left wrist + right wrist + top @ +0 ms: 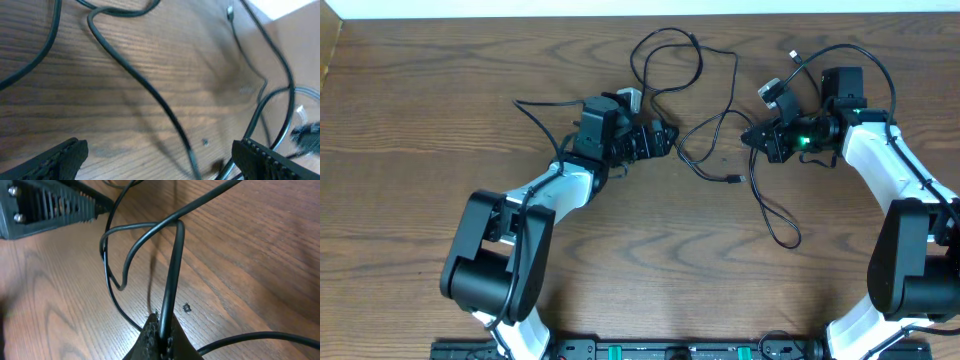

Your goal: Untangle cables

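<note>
While the right gripper is pinched on a black cable that climbs straight away from its jaws, the left gripper stands spread over a strand running diagonally between its fingers. The cables lie between the two grippers, loops stretching toward the table's far edge.

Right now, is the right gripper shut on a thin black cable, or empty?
Shut on it: the right gripper pinches the thin black cable between its tips.
</note>
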Controlling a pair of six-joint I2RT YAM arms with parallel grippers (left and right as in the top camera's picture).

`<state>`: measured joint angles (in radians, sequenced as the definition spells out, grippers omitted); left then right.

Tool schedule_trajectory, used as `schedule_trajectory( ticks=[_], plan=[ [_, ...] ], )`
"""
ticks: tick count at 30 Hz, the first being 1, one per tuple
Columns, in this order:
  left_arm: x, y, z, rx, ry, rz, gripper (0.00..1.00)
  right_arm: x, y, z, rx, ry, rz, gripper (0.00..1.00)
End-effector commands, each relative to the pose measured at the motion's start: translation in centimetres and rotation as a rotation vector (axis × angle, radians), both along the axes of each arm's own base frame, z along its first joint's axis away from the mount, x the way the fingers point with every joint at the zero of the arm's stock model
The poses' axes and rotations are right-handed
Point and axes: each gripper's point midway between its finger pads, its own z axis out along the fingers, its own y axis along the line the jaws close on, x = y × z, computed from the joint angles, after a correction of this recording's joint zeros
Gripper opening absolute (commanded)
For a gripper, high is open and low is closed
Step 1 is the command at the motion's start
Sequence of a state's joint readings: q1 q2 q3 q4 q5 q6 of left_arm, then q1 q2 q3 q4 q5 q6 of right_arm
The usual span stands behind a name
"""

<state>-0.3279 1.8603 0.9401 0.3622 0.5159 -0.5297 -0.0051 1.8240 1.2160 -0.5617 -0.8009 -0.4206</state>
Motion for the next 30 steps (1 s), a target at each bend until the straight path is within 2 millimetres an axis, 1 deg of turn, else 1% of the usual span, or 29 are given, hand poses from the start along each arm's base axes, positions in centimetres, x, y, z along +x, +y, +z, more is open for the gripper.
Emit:
schedule_trajectory(
  ticks=[1, 6, 11, 14, 16, 17, 19, 21, 23, 30],
  plan=[
    [0.4, -0.4, 0.1, -0.069, 0.071, 0.073, 0.97, -0.5, 0.9, 1.2, 0.040, -0.022, 0.038, 0.01],
    [0.8, -0.2, -0.2, -0.059, 0.087, 0.151, 0.97, -1.1, 2.2, 1.1, 0.039, -0.014, 0.074, 0.01],
    [0.5, -0.8, -0.3, -0.050, 0.083, 0.144, 0.97, -2.0, 4.1, 1.1, 0.040, -0.014, 0.130, 0.01],
    [0.6, -0.6, -0.5, -0.033, 0.084, 0.163, 0.97, -2.4, 5.0, 1.2, 0.042, -0.015, 0.156, 0.01],
    [0.8, 0.0, -0.9, -0.008, 0.088, 0.192, 0.91, -2.8, 5.6, 1.6, 0.070, -0.017, 0.175, 0.01],
    [0.8, 0.2, -1.1, 0.001, 0.091, 0.203, 0.87, -2.9, 5.8, 2.0, 0.092, -0.018, 0.184, 0.01],
    [0.8, 0.3, -1.1, 0.003, 0.090, 0.206, 0.74, -3.1, 6.1, 2.7, 0.121, -0.027, 0.196, 0.01],
    [0.8, 0.3, -1.1, 0.003, 0.089, 0.206, 0.66, -3.2, 6.2, 3.3, 0.131, -0.037, 0.201, 0.01],
    [0.9, 0.4, -1.2, 0.009, 0.087, 0.213, 0.65, -3.3, 6.3, 3.8, 0.131, -0.051, 0.204, 0.01],
    [1.1, 0.8, -1.3, 0.021, 0.081, 0.233, 0.65, -4.0, 6.4, 6.8, 0.141, -0.123, 0.223, 0.01]
  ],
)
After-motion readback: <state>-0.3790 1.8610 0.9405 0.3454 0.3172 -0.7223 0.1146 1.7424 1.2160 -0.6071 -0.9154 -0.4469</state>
